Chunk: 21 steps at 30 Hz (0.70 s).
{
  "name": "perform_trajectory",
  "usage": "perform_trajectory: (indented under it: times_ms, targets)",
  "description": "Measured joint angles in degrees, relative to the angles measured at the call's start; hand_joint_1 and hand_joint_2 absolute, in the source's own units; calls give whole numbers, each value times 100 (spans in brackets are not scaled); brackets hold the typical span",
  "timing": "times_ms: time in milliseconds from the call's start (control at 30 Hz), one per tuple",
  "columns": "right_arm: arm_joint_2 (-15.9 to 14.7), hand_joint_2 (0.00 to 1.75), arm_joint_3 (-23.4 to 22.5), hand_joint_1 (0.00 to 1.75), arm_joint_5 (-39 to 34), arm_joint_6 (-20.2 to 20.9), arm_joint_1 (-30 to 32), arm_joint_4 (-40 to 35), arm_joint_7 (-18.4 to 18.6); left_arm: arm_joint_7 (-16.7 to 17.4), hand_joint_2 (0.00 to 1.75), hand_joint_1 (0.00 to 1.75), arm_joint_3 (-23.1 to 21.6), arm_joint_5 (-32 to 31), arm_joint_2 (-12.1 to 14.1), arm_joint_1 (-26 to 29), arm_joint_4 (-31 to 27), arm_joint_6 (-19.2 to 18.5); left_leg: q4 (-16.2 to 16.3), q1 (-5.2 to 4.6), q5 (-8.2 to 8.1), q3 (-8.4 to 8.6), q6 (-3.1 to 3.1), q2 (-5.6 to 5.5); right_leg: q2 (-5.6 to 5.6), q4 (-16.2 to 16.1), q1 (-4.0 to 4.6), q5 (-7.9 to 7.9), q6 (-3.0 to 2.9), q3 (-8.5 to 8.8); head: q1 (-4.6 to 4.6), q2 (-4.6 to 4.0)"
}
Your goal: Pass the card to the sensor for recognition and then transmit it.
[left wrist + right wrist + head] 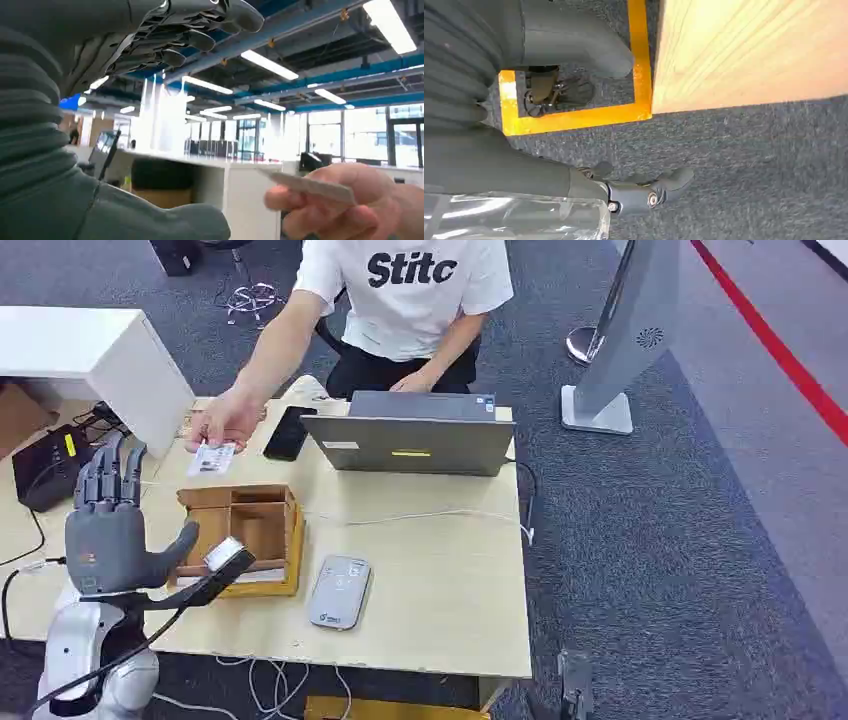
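A person's hand (228,420) holds a white card (212,458) just above the table's far left, and the same card (311,187) is seen edge-on between that person's fingers. My left hand (108,525) stands upright at the table's left edge, short of the card, fingers spread and thumb out, with nothing in it. The grey card sensor (339,592) lies flat near the front edge, to the right of my left hand. My right hand (539,170) hangs beside the table over the carpet, holding nothing.
An open wooden box (247,532) sits between my left hand and the sensor. A laptop (415,435) and a black phone (288,433) lie at the far side, in front of the seated person (405,300). A white cabinet (90,360) stands at the left.
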Motion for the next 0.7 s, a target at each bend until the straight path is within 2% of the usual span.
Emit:
perform_trajectory:
  times_ms: [200,233,267,400,700]
  targets:
    - [-2,175,201,0,11,2,-171,166,-55,571,175,0,-440,-740,380,-547,127,-39,0,0,1,0,-1,0,1,1,0,1,0,-1,0,0]
    - [0,175,225,0,-4,2,-202,201,-65,665,175,37,-517,-869,441,-629,156,-39,0,0,1,0,-1,1,2,1,0,1,0,0,-2,0]
    - [0,175,247,0,-26,2,-228,232,-77,735,175,175,-577,-965,491,-700,175,-39,0,0,1,0,-1,1,2,1,0,2,1,-1,0,0]
    - [-13,175,382,0,-168,-2,-331,396,-116,988,175,175,-717,-1581,620,-969,271,-18,0,0,3,-3,1,0,2,2,0,3,3,-1,-4,0]
    - [-55,175,518,0,-288,-17,-378,551,-144,951,175,175,-748,-1627,649,-1114,396,22,0,1,3,-4,1,2,3,2,1,4,3,-3,-7,0]
